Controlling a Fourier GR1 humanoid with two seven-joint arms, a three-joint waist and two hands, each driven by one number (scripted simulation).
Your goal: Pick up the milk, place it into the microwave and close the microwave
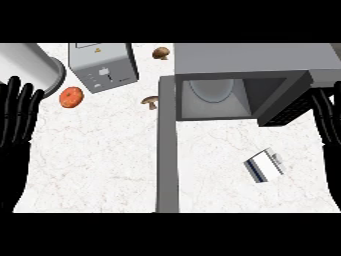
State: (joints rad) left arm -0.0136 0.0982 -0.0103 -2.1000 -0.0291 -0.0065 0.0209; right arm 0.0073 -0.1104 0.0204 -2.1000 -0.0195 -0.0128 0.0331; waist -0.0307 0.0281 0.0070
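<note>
Milk (264, 166) lies on white marble counter (99, 160); microwave (236, 92) open.

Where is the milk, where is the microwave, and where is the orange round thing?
milk (264, 166): head view, on the carton's upper face.
microwave (250, 57): head view, on its grey top.
orange round thing (71, 97): head view, on its middle.

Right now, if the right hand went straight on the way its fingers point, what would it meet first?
The right hand points up the view, beside the microwave. Its line seems to run into the microwave's right end, though depth is unclear.
</note>
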